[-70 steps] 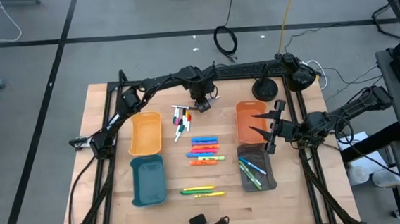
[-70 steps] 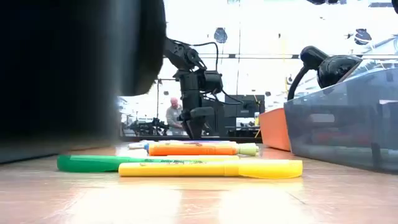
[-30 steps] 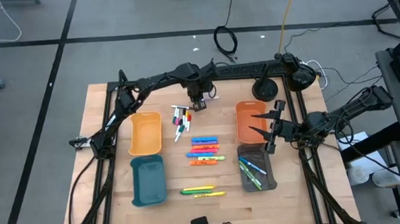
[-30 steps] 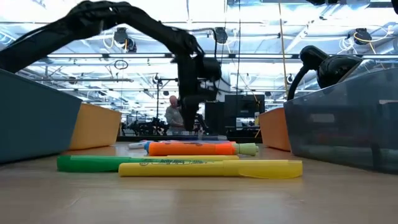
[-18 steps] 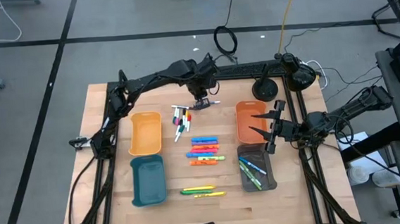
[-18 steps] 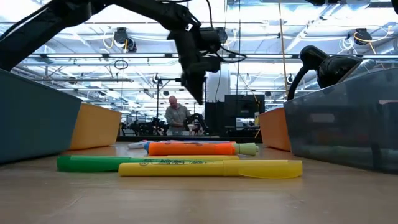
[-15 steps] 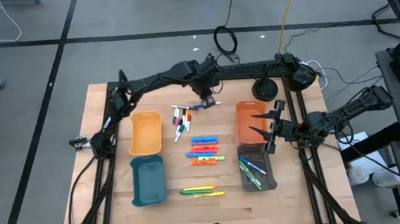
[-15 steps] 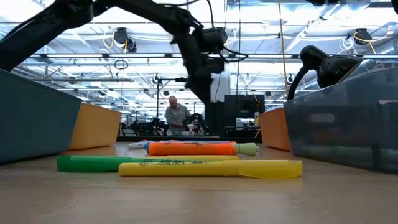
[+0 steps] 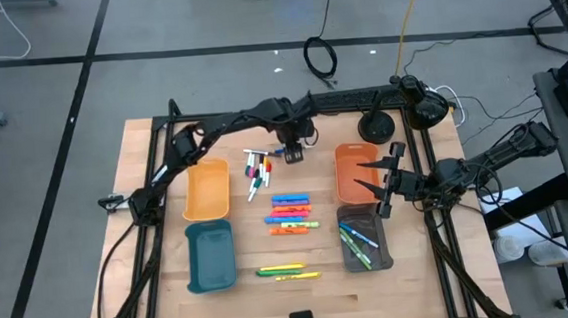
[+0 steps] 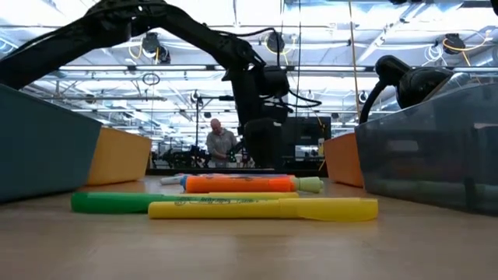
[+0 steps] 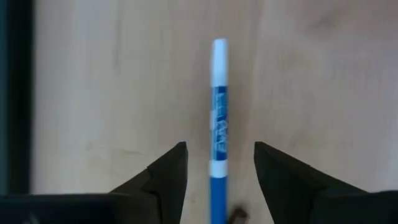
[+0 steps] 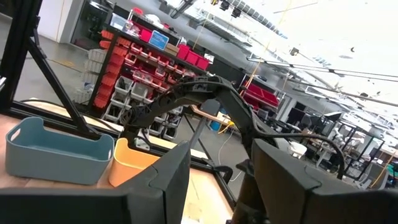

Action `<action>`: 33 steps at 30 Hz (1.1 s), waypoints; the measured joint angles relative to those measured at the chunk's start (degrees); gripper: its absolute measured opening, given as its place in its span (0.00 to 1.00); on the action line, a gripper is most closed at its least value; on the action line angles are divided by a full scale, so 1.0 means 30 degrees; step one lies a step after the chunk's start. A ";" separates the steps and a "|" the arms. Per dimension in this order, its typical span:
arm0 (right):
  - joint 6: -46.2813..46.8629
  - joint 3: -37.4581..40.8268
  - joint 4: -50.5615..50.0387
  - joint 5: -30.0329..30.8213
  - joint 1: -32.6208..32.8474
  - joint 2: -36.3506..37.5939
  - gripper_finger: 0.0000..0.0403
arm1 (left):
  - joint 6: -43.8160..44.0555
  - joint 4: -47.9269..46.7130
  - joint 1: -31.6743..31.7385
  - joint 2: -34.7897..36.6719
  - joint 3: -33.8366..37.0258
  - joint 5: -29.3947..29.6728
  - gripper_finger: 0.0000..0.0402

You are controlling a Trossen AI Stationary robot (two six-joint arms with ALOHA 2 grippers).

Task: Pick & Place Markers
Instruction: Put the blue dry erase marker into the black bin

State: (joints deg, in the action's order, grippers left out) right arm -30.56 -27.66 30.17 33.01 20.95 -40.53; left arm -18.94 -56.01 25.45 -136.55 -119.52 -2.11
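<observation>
I've got the left gripper (image 9: 293, 154) out at about twelve o'clock on the table (image 9: 149, 239), just off the cluster of thin markers (image 9: 256, 168). Looking down through the left wrist view, its fingers (image 11: 166, 175) stand spread, and a blue-capped marker (image 11: 217, 134) lies flat on the wood in the gap between them, touching neither one as far as I can tell. Nothing is pinched.

The right gripper (image 9: 369, 181) hangs at three o'clock, above the orange tray (image 9: 353, 153) and the clear tray (image 9: 345, 218). Its two fingers are parted in the right wrist view with nothing between them.

At the centre I see the stack of highlighters (image 9: 291, 214), blue on the far side, then pink and orange rows. At six o'clock a green highlighter (image 10: 132, 203) and a yellow highlighter (image 10: 264, 208) lie side by side, close to the low camera. Several green and blue markers already sit in the clear tray. At nine o'clock the yellow tray (image 9: 206, 188) and teal tray (image 9: 211, 256) sit one behind the other.

Beyond the table, a person (image 10: 222, 145) shows far back in the room.
</observation>
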 joint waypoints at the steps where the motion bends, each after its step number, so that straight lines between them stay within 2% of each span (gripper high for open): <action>1: -0.0029 0.0000 0.0014 0.0000 0.0000 0.0007 0.40 | -0.0064 -0.0004 0.0191 0.0001 -0.0002 -0.0351 0.44; 5: -0.0045 0.0000 0.0007 0.0000 0.0000 0.0003 0.40 | 0.0111 -0.0087 0.0919 -0.0072 -0.0002 -0.1641 0.38; 7: -0.0066 0.0000 0.0007 0.0000 0.0000 0.0007 0.40 | 0.0182 -0.0257 0.1012 -0.0065 -0.0002 -0.1597 0.35; 12: -0.0475 0.0000 -0.0015 0.0115 0.0000 0.0007 0.40 | -0.0666 -0.0957 0.0939 -0.0065 -0.0002 -0.0397 0.32; 19: -0.0693 0.0000 -0.0152 0.2184 -0.0007 0.0007 0.40 | -0.1636 -0.2491 0.0986 -0.0221 0.0019 0.0921 0.32; 29: 0.0660 0.0000 -0.1293 0.2550 -0.0427 0.0000 0.40 | -0.2494 -0.0277 0.1819 -0.0363 0.0107 -0.2508 0.32; 33: 0.1831 0.0000 -0.1907 0.2497 -0.1448 0.0000 0.40 | -0.3223 -0.0342 0.1481 -0.0363 0.0107 -0.2707 0.32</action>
State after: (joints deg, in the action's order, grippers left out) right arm -25.07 -27.66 24.45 40.51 16.61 -40.53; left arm -28.61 -57.03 29.90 -137.64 -119.20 -10.23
